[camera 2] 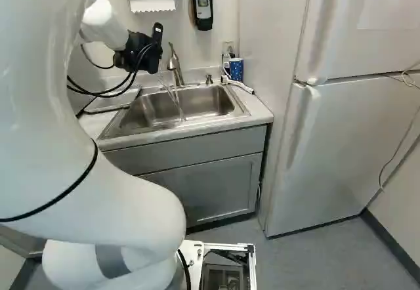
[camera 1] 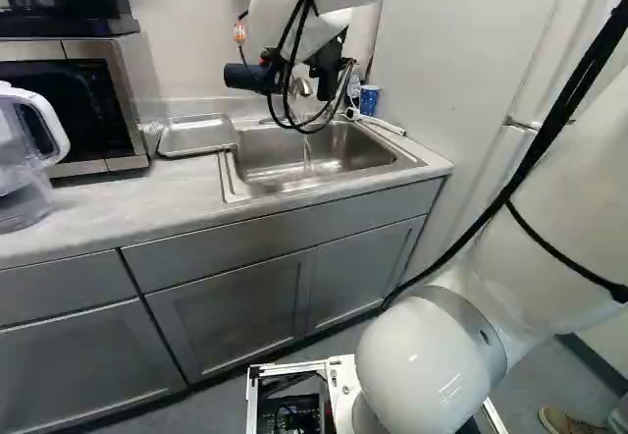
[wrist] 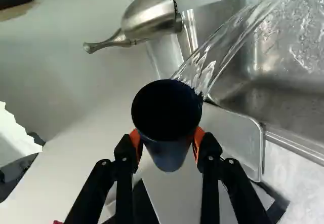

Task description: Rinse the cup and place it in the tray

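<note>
- Beside the brushed-metal faucet [wrist: 152, 13], near the steel sink [camera 1: 233, 184]: your dark, smooth, tapered cup [wrist: 169, 150], tipped, water arcing from its rim into the basin. Reads as mid-rinse.
- Black gripper [wrist: 167, 139]: orange pads [wrist: 198, 139] closed on the cup's opposite sides, just below the rim. Good hold; keep it there, clear of the mouth.
- Handling, your judgement call: stiff wall, light once drained, slick when wet. The taper could let it slide; squeeze moderately.
- Next, likely: drain fully, then carry it to the shallow silver metal tray [camera 1: 196, 135] beside the sink.
</note>
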{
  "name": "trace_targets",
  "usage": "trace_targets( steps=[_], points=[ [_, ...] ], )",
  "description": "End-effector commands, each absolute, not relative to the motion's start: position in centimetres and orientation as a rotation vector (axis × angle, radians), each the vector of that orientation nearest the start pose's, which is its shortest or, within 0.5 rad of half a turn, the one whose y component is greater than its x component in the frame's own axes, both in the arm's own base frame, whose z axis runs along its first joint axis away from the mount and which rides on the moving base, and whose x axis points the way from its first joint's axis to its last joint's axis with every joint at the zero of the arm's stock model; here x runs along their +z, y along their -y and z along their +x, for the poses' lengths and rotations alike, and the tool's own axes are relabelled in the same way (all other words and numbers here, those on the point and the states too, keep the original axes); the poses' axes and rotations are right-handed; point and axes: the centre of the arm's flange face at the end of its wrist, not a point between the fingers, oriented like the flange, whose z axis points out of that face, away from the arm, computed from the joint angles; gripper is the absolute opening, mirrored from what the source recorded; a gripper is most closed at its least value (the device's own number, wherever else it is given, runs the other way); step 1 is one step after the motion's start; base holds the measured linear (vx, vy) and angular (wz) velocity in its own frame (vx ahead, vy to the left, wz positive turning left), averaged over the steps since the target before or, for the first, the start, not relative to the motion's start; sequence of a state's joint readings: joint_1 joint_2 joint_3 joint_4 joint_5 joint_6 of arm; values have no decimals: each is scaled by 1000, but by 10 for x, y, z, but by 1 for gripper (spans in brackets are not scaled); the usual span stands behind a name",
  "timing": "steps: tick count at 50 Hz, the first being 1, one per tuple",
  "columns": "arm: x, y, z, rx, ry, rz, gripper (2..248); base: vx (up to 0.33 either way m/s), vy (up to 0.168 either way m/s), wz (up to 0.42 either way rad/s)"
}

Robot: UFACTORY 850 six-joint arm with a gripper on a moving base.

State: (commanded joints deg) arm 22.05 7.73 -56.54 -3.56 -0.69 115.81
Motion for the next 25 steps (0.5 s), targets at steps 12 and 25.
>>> trace_targets(
  steps=[12, 25],
  points=[
    [661, -179, 442, -427, -1540, -1366, 120, 0, 0, 0],
    [661, -179, 442, -427, -1540, -1366, 120, 0, 0, 0]
  ],
)
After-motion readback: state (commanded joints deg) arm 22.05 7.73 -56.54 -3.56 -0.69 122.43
